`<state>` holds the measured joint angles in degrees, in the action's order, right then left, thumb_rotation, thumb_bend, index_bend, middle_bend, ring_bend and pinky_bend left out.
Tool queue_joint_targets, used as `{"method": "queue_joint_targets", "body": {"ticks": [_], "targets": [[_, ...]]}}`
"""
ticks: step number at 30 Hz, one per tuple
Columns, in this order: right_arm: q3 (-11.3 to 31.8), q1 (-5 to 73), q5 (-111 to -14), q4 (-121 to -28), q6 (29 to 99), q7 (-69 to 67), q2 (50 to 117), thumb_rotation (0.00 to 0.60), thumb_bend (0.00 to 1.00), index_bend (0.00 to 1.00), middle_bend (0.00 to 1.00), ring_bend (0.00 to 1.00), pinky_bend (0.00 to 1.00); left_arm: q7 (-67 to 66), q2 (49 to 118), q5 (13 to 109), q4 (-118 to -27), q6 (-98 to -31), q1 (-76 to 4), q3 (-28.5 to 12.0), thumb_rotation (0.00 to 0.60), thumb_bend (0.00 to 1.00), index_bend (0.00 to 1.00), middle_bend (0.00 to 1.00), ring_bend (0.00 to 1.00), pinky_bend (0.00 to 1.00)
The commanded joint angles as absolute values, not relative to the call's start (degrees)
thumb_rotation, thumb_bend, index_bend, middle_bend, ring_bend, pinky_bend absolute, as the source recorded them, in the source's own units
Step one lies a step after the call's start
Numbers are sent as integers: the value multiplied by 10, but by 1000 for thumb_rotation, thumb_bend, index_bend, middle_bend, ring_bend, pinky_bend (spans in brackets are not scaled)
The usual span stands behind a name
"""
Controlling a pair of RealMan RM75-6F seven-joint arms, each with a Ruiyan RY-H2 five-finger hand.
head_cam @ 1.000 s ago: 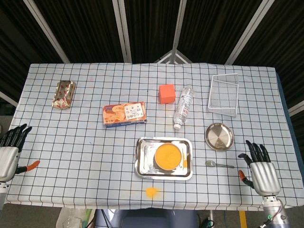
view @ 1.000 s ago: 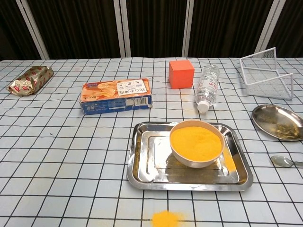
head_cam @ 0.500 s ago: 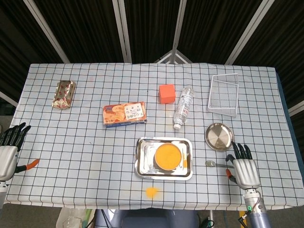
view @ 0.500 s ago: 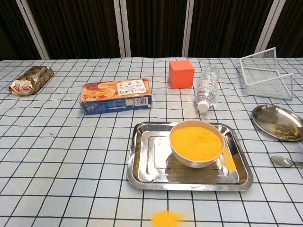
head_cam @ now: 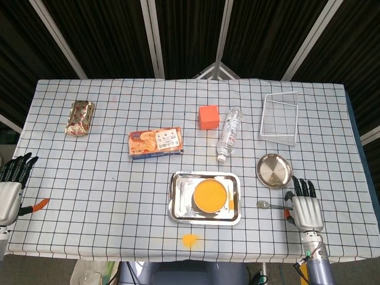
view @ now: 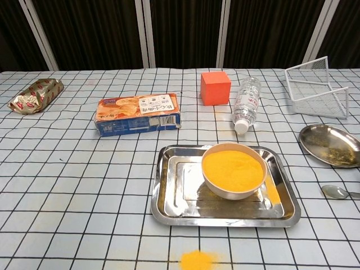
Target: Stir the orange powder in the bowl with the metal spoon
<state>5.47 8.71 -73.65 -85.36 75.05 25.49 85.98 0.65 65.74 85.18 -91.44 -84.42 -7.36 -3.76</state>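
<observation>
A bowl of orange powder (head_cam: 209, 196) (view: 233, 170) stands in a steel tray (head_cam: 179, 202) (view: 171, 191) near the table's front edge. The metal spoon (head_cam: 267, 205) (view: 336, 192) lies flat on the cloth to the tray's right, its handle pointing right. My right hand (head_cam: 306, 206) hovers just right of the spoon's handle end, fingers spread and holding nothing; only the head view shows it. My left hand (head_cam: 9, 189) hangs open off the table's left edge, far from the bowl.
A round steel plate (head_cam: 274, 171) lies behind the spoon, a wire basket (head_cam: 279, 117) further back. A water bottle (head_cam: 229, 134), an orange cube (head_cam: 208, 116), a biscuit box (head_cam: 155, 143) and a foil packet (head_cam: 79, 117) sit behind the tray. Spilled orange powder (head_cam: 189, 240) lies at the front edge.
My right hand has come down toward the table, ending close to the spoon's handle. The left hand has barely shifted. Nothing on the table has moved.
</observation>
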Motion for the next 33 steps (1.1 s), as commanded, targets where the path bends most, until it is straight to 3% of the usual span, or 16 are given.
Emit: {"method": "queue_joint_targets", "body": {"ticks": [1, 33], "targets": [[53, 89, -734, -840, 750, 256, 870, 600, 376, 496, 82, 0, 0, 7, 657, 852, -915, -844, -74, -38, 600, 16, 0, 0, 0, 0], [49, 91, -712, -768, 743, 255, 908, 600, 376, 523, 102, 0, 0, 5, 659, 848, -920, -828, -84, -39, 600, 16, 0, 0, 0, 0]]}}
